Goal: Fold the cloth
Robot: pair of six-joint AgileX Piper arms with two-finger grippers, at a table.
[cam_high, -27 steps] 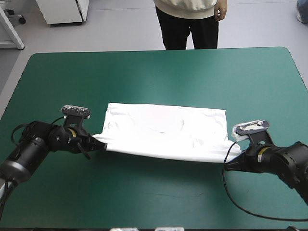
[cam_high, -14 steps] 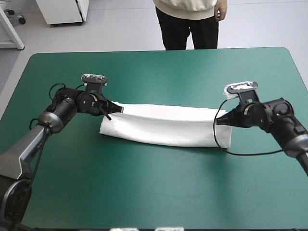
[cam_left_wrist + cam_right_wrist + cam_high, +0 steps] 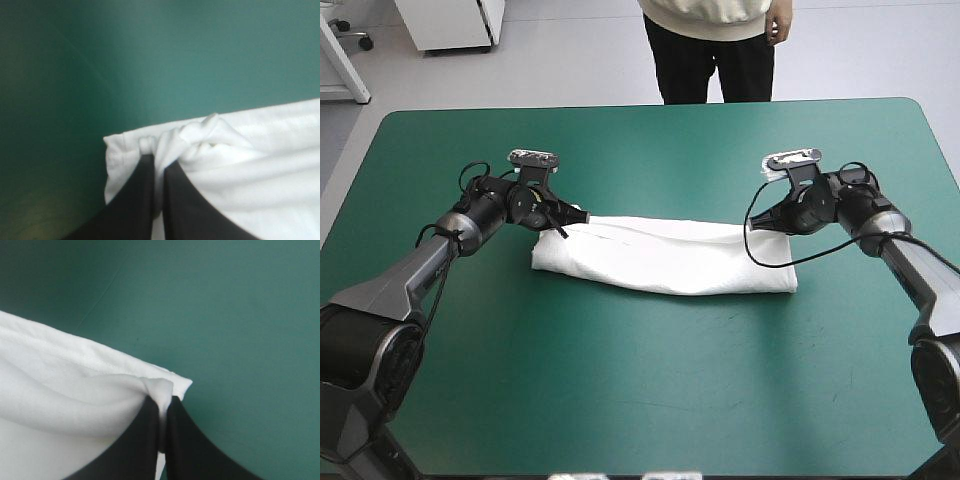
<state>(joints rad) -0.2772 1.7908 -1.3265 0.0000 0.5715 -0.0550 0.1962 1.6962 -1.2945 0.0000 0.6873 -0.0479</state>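
We saw 1 T-shirt [image 3: 665, 258], a long white folded band; 2 grippers pinched its corners: left gripper [image 3: 565, 222] at 10 o'clock, right gripper [image 3: 761, 224] at 2 o'clock.

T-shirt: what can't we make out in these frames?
- High view: the T-shirt hides its own collar and sleeves under the folded-over top layer.
- High view: the right gripper pinch point is too small to see.
- Left wrist view: the left gripper covers the cloth beneath it, and the picture's edge cuts off the bundle's far end.
- Right wrist view: the number of layers pinched cannot be told.
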